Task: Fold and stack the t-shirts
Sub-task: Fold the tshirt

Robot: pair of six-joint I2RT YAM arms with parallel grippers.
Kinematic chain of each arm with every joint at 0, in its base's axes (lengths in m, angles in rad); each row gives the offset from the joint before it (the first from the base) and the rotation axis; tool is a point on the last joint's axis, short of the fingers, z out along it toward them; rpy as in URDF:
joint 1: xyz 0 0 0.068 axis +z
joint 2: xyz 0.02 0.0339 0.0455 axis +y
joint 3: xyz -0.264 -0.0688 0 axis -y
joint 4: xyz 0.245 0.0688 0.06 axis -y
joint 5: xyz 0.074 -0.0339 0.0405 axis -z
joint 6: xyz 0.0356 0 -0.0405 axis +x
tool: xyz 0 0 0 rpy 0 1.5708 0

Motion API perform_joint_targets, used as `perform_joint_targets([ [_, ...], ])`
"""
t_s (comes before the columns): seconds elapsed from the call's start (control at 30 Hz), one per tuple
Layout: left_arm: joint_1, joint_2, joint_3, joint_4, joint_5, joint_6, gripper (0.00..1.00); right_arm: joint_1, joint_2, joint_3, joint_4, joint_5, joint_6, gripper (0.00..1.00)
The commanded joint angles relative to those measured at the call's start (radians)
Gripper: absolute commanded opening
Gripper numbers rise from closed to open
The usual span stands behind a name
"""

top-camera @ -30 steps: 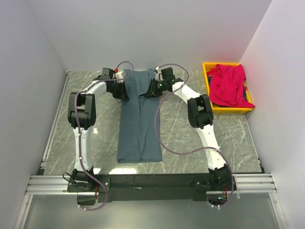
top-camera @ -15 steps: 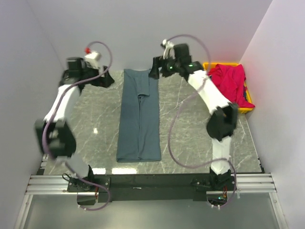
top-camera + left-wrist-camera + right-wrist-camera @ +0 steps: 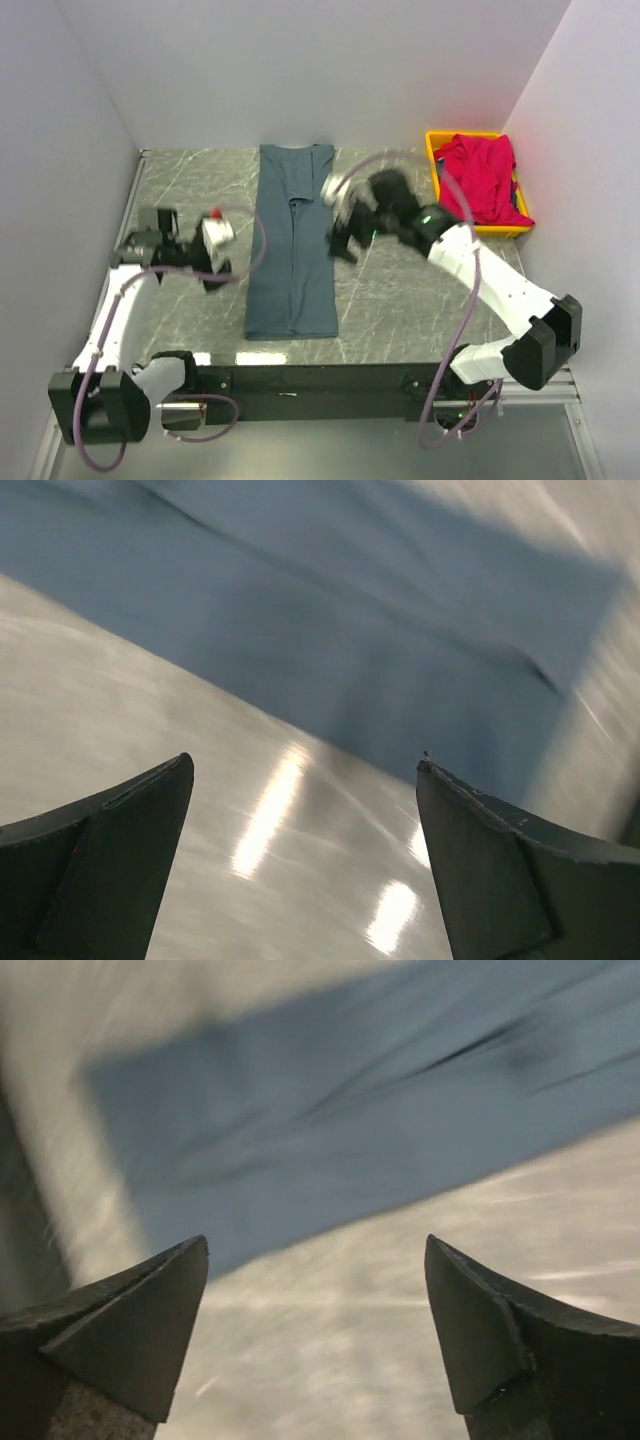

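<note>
Top view: right pincer (image 3: 343,240) smeared, fingers not separable. Both wrist views: blue-grey shirt (image 3: 400,630) blurred, cut off by frame edges; tabletop (image 3: 350,1290) veining streaked. Far right: red shirt (image 3: 482,180) hides most of yellow bin (image 3: 438,134) interior.

blue shirt (image 3: 292,250): you've got plain slate blue-grey, darker along the creases
red shirt (image 3: 482,180): bright crimson, plain
bin (image 3: 431,150): yellow
table (image 3: 400,290): grey marble look with thin white veins; your wrist views show white glare patches
arms (image 3: 490,280): white shells, black joints
cables (image 3: 461,330): dull mauve
walls (image 3: 300,70): you see plain pale grey-white
</note>
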Motion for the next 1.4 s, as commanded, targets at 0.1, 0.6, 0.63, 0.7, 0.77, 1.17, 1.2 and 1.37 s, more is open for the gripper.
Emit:
perform_joint_targets([
  [0.1, -0.081, -0.318, -0.342, -0.319, 0.009, 0.562, 0.89, 0.273, -0.129, -0.375, 0.007, 0.046, -0.091, 0.84],
  [0.6, -0.272, -0.375, -0.565, -0.152, -0.100, 0.637, 0.52, 0.543, 0.038, -0.591, 0.314, 0.151, -0.161, 0.55],
  [0.63, -0.281, -0.368, -0.568, -0.148, -0.107, 0.640, 0.52, 0.546, 0.054, -0.596, 0.317, 0.154, -0.170, 0.53],
  [0.7, -0.304, -0.352, -0.572, -0.132, -0.128, 0.657, 0.52, 0.551, 0.061, -0.603, 0.322, 0.155, -0.180, 0.51],
  [0.77, -0.324, -0.351, -0.586, -0.107, -0.143, 0.659, 0.52, 0.561, 0.063, -0.617, 0.323, 0.149, -0.180, 0.50],
  [1.17, -0.499, -0.303, -0.643, 0.033, -0.278, 0.567, 0.53, 0.612, 0.140, -0.599, 0.279, 0.237, -0.244, 0.49],
  [1.2, -0.505, -0.299, -0.641, 0.041, -0.278, 0.562, 0.53, 0.613, 0.155, -0.596, 0.279, 0.249, -0.249, 0.48],
  [1.37, -0.528, -0.256, -0.631, 0.072, -0.294, 0.545, 0.52, 0.620, 0.201, -0.580, 0.267, 0.301, -0.253, 0.49],
])
